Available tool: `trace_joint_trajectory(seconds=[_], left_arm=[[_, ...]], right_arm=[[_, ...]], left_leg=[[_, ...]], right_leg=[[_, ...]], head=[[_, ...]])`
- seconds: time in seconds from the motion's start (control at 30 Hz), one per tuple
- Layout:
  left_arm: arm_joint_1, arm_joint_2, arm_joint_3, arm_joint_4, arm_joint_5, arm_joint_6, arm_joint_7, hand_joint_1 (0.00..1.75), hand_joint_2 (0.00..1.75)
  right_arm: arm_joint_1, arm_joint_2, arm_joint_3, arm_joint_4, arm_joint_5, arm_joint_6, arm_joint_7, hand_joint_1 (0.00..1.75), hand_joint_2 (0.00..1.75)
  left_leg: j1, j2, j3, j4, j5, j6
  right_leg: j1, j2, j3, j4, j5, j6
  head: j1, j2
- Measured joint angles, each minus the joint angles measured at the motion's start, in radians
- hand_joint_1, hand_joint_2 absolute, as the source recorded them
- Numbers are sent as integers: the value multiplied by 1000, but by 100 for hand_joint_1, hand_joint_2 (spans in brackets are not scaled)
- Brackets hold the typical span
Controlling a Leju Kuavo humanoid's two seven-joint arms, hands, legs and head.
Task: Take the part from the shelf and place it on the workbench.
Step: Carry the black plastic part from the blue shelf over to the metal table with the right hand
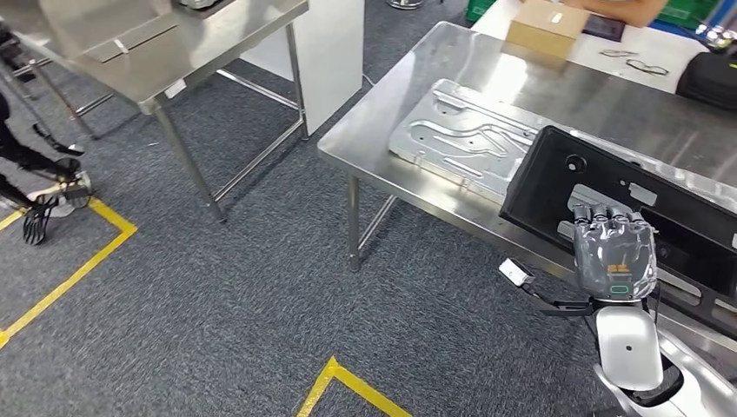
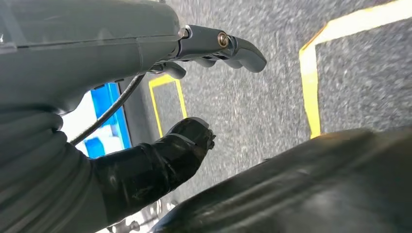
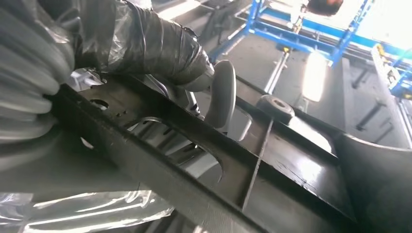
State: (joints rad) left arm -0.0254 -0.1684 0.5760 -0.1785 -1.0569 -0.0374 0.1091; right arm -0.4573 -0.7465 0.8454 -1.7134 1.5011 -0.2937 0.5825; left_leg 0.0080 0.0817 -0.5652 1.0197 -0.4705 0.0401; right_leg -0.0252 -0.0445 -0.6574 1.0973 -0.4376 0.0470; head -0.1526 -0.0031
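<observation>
Silver stamped plate (image 1: 461,139) lies flat near the surface's corner; cardboard box (image 1: 547,26) stands at the far edge; glasses (image 1: 644,65) and black bag (image 1: 708,80) nearby; yellow floor tape (image 1: 74,274) on grey carpet (image 1: 243,295); second steel table (image 1: 130,39) apart.

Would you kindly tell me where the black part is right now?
In the head view, the black part is held up in front of the steel workbench at right, beside the silver plate, with the right hand gripping its near edge.
</observation>
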Motion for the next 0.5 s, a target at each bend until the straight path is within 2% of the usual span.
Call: trace_joint_trajectory(seconds=[0.03,0.07,0.13,0.17,0.23,0.27,0.3,0.33,0.37,0.4,0.43,0.5], left_arm=[[0,0,0,0,-1,0,0,0,175],[-1,0,0,0,-1,0,0,0,175],[-4,0,0,0,-2,-1,0,0,175],[-6,1,0,0,-3,-1,0,0,175],[-8,1,0,0,-4,-2,1,0,175],[-7,1,0,0,-5,-2,2,0,175],[-6,1,0,0,-5,-3,2,0,175],[-5,1,0,0,-7,-3,3,0,175],[-4,1,0,0,-8,-3,3,0,175],[-3,1,0,0,-9,-3,3,0,175],[-3,1,0,0,-10,-3,3,0,175],[-2,3,0,0,-12,-3,3,0,175]], right_arm=[[3,-3,-7,-4,0,0,0,175,175],[6,-6,-12,-6,0,0,0,175,175],[14,-14,-19,-9,0,-1,0,175,175],[21,-18,-22,-11,0,-1,0,175,175],[30,-27,-30,-15,0,-2,0,175,175],[32,-28,-33,-17,0,-2,0,175,175],[34,-29,-34,-17,0,-2,0,175,175],[36,-29,-34,-17,0,-2,0,175,175],[39,-29,-34,-17,0,-2,0,175,175],[42,-29,-34,-17,0,-2,0,175,175],[43,-30,-34,-17,0,-4,0,175,175],[46,-31,-33,-17,0,-12,0,175,175]], left_leg=[[-3,10,4,1,-5,-6],[-5,20,8,1,-9,-11],[-7,39,16,-2,-15,-22],[-6,35,19,2,-21,-28],[-1,-10,0,53,-57,-36],[2,-41,-26,108,-88,-38],[2,-61,-60,176,-120,-38],[3,-70,-93,239,-143,-38],[3,-73,-116,279,-148,-38],[2,-75,-123,282,-132,-36],[2,-76,-112,246,-99,-32],[1,-87,-60,115,-23,-18]], right_leg=[[4,-14,23,-44,13,-6],[8,-21,32,-65,16,-13],[11,1,32,-67,15,-27],[10,13,34,-70,16,-32],[4,34,38,-76,19,-47],[4,44,39,-77,19,-52],[5,55,39,-77,19,-57],[6,68,39,-76,18,-59],[8,81,39,-74,17,-60],[10,93,39,-73,16,-61],[11,104,41,-71,14,-62],[13,121,43,-66,10,-60]], head=[[0,0],[0,0],[0,0],[0,0],[0,0],[0,0],[0,0],[0,0],[0,0],[0,0],[0,0],[0,0]])
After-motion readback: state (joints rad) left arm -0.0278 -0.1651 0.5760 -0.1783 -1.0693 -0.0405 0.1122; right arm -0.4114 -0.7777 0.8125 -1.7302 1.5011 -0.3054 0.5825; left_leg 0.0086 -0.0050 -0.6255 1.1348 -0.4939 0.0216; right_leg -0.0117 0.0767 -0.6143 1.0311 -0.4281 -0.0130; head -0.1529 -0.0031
